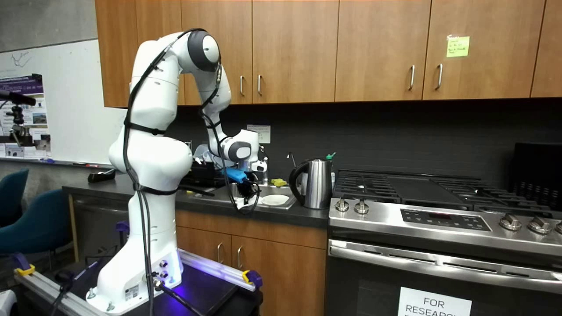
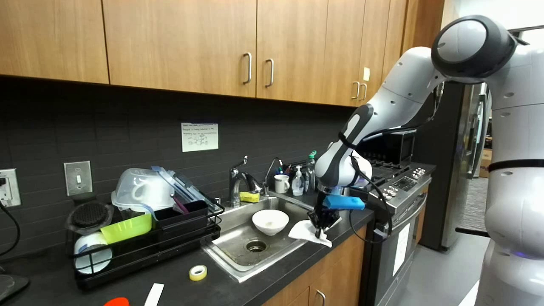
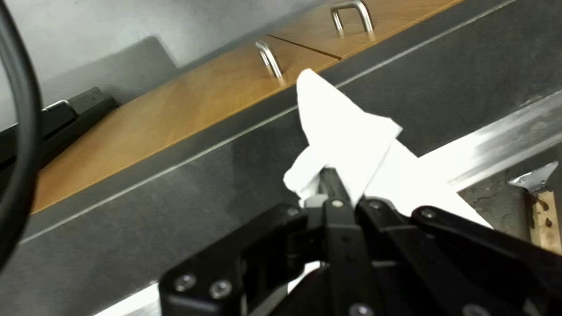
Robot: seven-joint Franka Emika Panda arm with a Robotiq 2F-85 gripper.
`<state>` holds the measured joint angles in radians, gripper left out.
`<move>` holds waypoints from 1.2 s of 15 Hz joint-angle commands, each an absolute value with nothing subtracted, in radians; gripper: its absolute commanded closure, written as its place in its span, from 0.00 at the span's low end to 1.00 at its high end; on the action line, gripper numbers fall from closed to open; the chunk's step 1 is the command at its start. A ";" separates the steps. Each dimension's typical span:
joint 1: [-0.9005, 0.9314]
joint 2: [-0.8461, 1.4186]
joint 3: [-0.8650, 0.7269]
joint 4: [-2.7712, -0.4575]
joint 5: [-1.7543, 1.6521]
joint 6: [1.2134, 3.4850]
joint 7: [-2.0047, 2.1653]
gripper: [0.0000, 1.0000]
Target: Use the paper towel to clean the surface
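Fingers (image 3: pixel 336 186): together, or nearly so — clamped on a bunched fold of the paper towel (image 3: pixel 347 127), with hardly any gap between the tips. They point down at the front strip of the bench (image 2: pixel 216 293).
Paper towel: white and creased, spread out from the grip between the sink (image 2: pixel 278 250) and the bench's front edge. In the wrist view one corner reaches past that edge, while the far part crosses the steel rim towards the basin. How much of it touches the bench cannot be told.
Arm (image 1: pixel 153 162): white, bent high above its base, wrist low by the sink with a blue block (image 2: pixel 344 202) on it.
Sink: a white bowl (image 2: pixel 270 222) sits in it, mouth up, near the paper towel; a yellow sponge (image 2: pixel 249 196) lies on the back rim by the faucet (image 2: pixel 235 187).
Bench: a black dish rack (image 2: pixel 170 246), loaded, stands beside the sink, with a roll of tape (image 2: pixel 198 278) near it; past the sink's other end a steel kettle (image 1: pixel 319 186) stands upright — just beside the stove (image 1: pixel 377 219).
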<state>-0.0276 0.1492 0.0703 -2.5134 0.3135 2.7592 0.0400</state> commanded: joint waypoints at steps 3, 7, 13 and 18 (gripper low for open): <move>-0.008 0.160 0.110 -2.507 0.371 2.730 -0.010 1.00; 0.014 0.168 0.131 -2.496 0.364 2.712 -0.023 1.00; 0.050 0.181 0.151 -2.480 0.339 2.689 -0.029 1.00; 0.049 0.173 0.136 -2.489 0.329 2.686 -0.024 1.00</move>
<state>0.0535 0.1553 0.1489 -2.4914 0.3368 2.6949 -0.0132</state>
